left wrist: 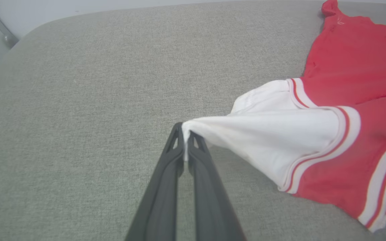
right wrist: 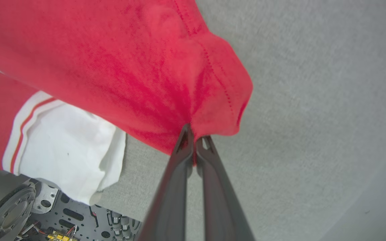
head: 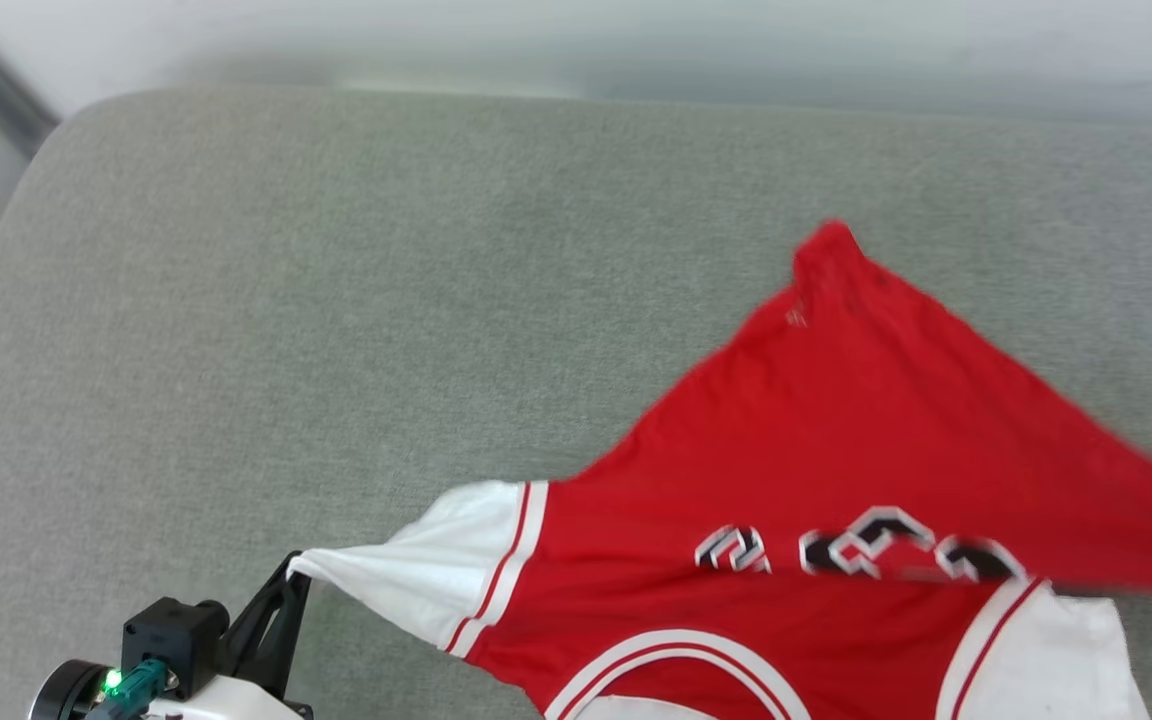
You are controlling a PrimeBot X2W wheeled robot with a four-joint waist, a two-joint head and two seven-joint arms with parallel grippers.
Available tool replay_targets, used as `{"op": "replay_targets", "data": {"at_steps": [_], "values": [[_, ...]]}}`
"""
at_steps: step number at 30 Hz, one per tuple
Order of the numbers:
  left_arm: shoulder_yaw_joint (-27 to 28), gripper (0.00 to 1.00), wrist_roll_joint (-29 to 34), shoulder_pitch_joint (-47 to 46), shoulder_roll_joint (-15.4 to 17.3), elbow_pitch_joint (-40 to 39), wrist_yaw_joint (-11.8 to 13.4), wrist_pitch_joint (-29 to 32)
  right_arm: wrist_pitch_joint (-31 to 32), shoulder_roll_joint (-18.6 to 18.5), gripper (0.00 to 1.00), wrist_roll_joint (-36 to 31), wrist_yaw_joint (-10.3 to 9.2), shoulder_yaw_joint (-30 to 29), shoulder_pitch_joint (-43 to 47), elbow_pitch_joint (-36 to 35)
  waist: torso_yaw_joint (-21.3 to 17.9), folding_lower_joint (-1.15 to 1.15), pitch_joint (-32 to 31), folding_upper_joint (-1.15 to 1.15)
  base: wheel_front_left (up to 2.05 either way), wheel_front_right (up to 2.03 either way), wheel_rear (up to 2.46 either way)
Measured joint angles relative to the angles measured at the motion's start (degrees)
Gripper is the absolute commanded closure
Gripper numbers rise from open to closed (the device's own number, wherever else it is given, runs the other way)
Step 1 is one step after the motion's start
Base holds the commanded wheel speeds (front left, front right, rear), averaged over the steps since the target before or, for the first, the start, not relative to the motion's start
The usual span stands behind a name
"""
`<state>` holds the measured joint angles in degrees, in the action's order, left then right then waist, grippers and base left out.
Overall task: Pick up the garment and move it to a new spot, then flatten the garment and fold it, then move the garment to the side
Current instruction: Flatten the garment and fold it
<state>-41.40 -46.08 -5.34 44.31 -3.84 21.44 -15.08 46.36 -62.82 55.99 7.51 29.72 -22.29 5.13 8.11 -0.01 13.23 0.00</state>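
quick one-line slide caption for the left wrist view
The left gripper pinches the white sleeve tip of the red garment above a grey cushion.

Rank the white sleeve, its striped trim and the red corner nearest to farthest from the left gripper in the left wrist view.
From the left gripper:
1. White sleeve, pinched between its fingers, at right.
2. Striped trim, farther right.
3. Red corner, far upper right.
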Motion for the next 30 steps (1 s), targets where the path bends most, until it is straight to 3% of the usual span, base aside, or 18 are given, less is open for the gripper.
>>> {"op": "replay_targets", "data": {"at_steps": [7, 13, 14, 15, 16, 25, 30], "values": [[0.67, 1.0, -0.03, 1.41, 0.27, 0.15, -0.09, 0.0, -5.87, -0.87, 1.0, 2.69, 0.0, -1.27, 18.57, -0.38, -2.46, 0.0, -2.25, 0.0, 0.0, 0.0, 0.0], [0.68, 1.0, 0.45, 1.43, 0.05, 0.48, -0.59, 0.0, -9.75, 3.86, 1.0, 2.99, 0.0, -2.77, 26.24, 1.37, -3.12, -0.01, -1.76, 0.0, 0.0, 0.0, 0.0], [0.68, 1.0, 0.45, 1.43, 0.03, 0.54, -0.62, 0.0, -9.99, 4.17, 0.8, 2.85, 0.0, -3.37, 26.38, 1.4, -3.23, -0.01, -1.7, 0.0, 0.0, 0.0, 0.0], [0.67, 1.0, 0.47, 1.43, 0.04, 0.67, -0.66, 0.0, -10.35, 4.43, 0.3, 2.57, 0.0, -4.15, 26.35, 1.27, -3.37, 0.0, -1.68, 0.0, 0.0, 0.0, 0.0], [0.67, 1.0, 0.54, 1.43, 0.05, 0.76, -0.71, 0.0, -11.02, 4.59, 0.0, 1.98, 0.0, -5.12, 26.17, 0.98, -3.52, 0.0, -1.7, 0.0, 0.0, 0.0, 0.0], [0.42, 1.0, 1.37, 0.34, -0.02, 0.66, -0.78, 0.01, -10.51, 1.53, 0.0, 0.31, 0.0, -14.9, 16.4, -8.87, -3.29, 0.0, -0.87, 0.0, 0.0, 0.0, 0.0], [-0.02, 1.0, 2.27, -1.58, -0.91, 0.65, -1.22, 0.01, -5.11, 0.83, 0.0, -2.02, 0.0, -14.48, 6.87, -13.08, -2.19, 0.0, 0.89, 0.0, 0.0, 0.0, 0.0]]}}
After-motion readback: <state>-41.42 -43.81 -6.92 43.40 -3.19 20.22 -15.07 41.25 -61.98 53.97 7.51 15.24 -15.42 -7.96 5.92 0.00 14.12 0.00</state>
